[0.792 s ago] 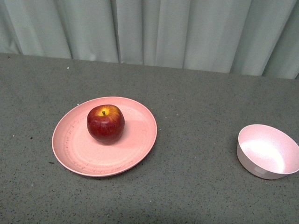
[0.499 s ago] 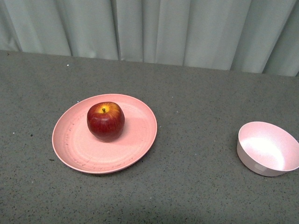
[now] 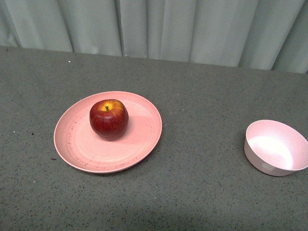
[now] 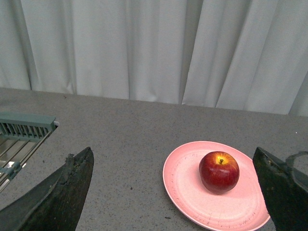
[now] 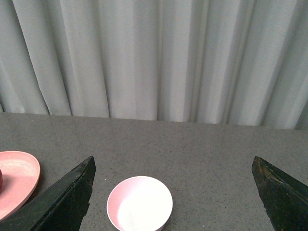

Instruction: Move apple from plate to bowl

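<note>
A dark-red apple [image 3: 109,119] with a yellow patch at its stem sits upright on the wide salmon-pink plate [image 3: 77,144], left of centre on the table. It also shows in the left wrist view [image 4: 219,172] on the plate [image 4: 185,185]. The small pale-pink bowl [image 3: 275,147] stands empty at the right; the right wrist view shows it [image 5: 139,203] too. Neither arm shows in the front view. My left gripper [image 4: 173,192] is open and empty, well short of the plate. My right gripper [image 5: 173,192] is open and empty, short of the bowl.
The grey speckled table [image 3: 202,106] ends at a pale curtain [image 3: 159,29] at the back. A pale green wire rack [image 4: 21,132] stands at the edge of the left wrist view. The plate's rim [image 5: 19,180] shows at the edge of the right wrist view.
The plate, apple and bowl sit slightly higher in the front view than before, as the camera's view has shifted. Nothing on the table has moved relative to the rest.
</note>
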Action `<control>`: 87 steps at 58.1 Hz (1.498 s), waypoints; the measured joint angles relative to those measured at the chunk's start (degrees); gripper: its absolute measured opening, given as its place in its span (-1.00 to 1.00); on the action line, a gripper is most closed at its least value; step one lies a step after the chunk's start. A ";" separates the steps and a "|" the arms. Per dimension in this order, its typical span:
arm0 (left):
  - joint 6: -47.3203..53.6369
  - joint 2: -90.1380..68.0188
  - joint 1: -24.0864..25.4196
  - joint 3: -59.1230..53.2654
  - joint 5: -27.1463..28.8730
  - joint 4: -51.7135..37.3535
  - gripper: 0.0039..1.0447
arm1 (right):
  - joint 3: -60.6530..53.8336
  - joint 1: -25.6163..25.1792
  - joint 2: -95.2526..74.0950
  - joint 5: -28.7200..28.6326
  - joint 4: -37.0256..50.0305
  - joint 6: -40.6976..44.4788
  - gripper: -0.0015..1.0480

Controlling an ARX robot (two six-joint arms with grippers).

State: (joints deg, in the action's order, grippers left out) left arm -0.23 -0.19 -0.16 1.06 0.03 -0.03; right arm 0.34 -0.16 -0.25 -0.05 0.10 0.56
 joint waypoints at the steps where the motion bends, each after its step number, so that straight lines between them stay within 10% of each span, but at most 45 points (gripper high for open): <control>1: 0.00 0.00 0.00 0.00 0.00 0.00 0.88 | 0.00 0.00 0.00 -0.02 0.00 0.00 0.82; 80: 0.00 0.00 0.00 0.00 0.00 0.00 0.88 | 0.00 0.00 0.00 -0.02 0.00 0.00 0.82; 87: 0.00 0.00 0.00 0.00 0.07 0.00 0.88 | 0.07 4.42 -9.05 13.14 7.96 1.33 0.82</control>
State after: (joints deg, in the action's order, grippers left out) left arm -0.23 -0.19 -0.16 1.06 0.10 -0.03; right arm 0.40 4.25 -9.30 13.08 8.05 1.89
